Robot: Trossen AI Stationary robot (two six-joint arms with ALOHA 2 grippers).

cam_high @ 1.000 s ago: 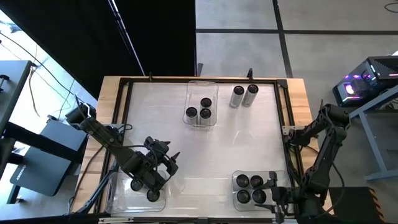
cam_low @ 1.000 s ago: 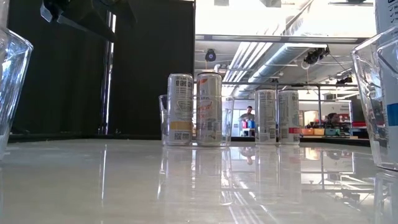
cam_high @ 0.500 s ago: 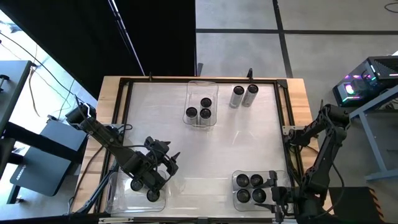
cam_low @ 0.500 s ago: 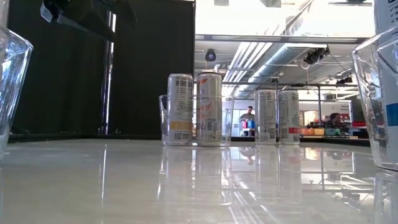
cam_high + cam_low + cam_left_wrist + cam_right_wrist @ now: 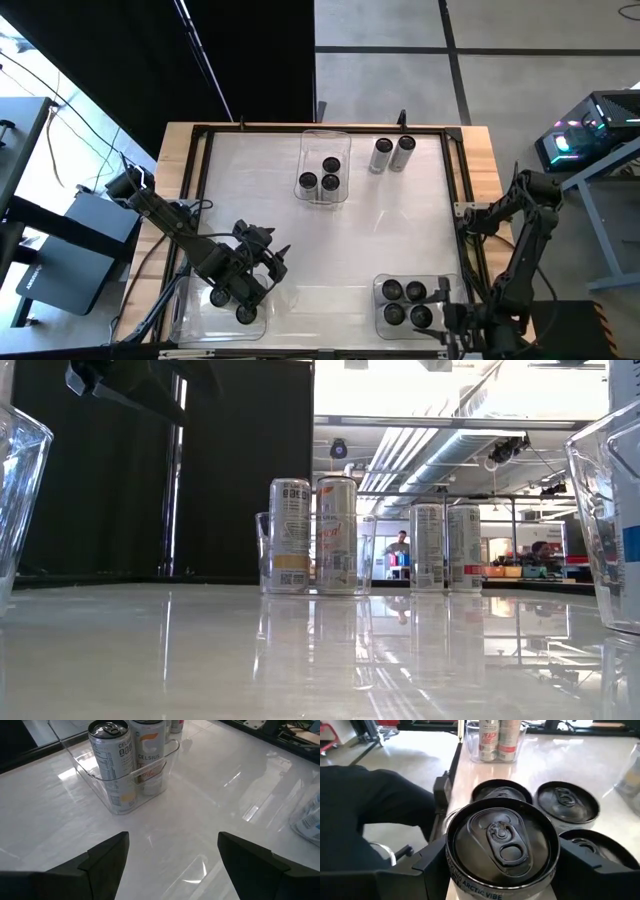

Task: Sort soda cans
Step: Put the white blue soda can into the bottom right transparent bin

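My right gripper (image 5: pixel 502 870) is at the near-right clear bin (image 5: pixel 378 300) and is shut on a soda can (image 5: pixel 502 840) with a dark top. Three more cans (image 5: pixel 391 290) stand in that bin beside it. My left gripper (image 5: pixel 172 865) is open and empty, above the table by the near-left bin (image 5: pixel 190 310), which holds two cans (image 5: pixel 246 314). The far bin (image 5: pixel 324 140) holds three upright cans (image 5: pixel 112 760). Two cans (image 5: pixel 392 154) stand free on the table at the far right. My right gripper pinches the can's silver side just under the top rim (image 5: pixel 451 870) between its two fingers (image 5: pixel 432 865), one on each side, coming from the table's near right. The can stands upright among the other three. Whether its base rests on the bin floor is hidden.
The table has a dark raised frame (image 5: pixel 200 140) along its edges. The middle of the white tabletop (image 5: pixel 330 240) lies between the three bins. In the low view the near bins' clear walls (image 5: pixel 20 490) rise at both sides. People show far off in the room behind (image 5: pixel 399 545).
My right gripper has shifted slightly toward the table's near right corner, and the can it holds has moved with it, staying upright.
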